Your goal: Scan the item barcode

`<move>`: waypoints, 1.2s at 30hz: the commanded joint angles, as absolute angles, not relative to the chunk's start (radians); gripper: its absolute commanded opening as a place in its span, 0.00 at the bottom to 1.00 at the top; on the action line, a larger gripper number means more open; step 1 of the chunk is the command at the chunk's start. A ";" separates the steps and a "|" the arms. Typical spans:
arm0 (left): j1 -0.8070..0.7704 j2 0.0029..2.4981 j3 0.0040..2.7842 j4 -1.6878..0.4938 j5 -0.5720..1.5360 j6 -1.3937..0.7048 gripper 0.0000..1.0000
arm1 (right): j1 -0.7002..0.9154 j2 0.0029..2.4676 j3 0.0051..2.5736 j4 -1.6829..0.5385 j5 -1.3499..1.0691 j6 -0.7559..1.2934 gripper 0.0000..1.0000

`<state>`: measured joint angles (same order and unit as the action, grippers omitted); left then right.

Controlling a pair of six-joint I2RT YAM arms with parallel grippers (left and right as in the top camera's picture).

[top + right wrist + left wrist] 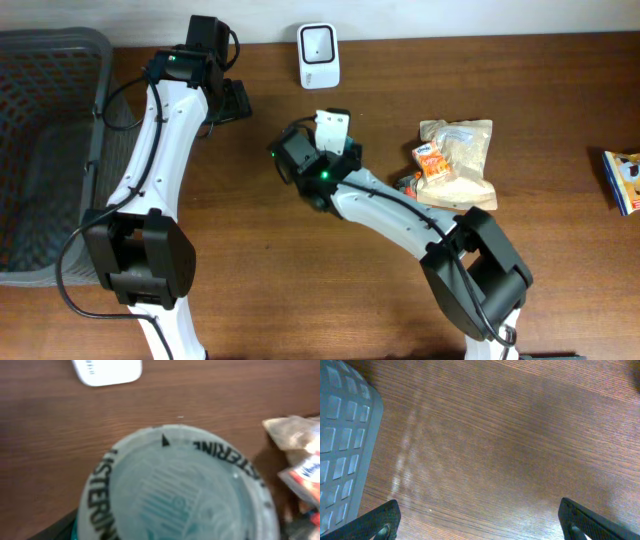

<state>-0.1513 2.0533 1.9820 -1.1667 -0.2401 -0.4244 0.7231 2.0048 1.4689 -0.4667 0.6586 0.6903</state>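
Since the Listerine container (175,490) sits at the right gripper (335,135) near the desk's (560,290) back edge, just short of the scanner (318,55), and I can't tell if it's clamped, I'd firm the grip, then face the barcode (162,487) at the scanner, left gripper (480,522) hanging open.

One grey basket (40,150), one white scanner (318,55), one Listerine container (175,490), one beige bag (468,148), one orange packet (430,160), one box (622,182).
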 commanded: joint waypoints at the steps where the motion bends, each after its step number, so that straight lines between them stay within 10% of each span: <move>1: -0.156 2.069 1.981 -1.169 -0.244 -0.437 0.99 | 0.650 2.001 1.579 -0.505 0.468 0.631 0.70; 14: -0.156 2.069 1.981 -1.168 -0.244 -0.437 0.99 | 0.390 2.001 1.741 -0.509 -0.045 0.515 0.66; 36: -0.156 2.069 1.981 -1.169 -0.244 -0.437 0.99 | 0.307 2.167 1.749 0.129 -0.286 1.306 0.63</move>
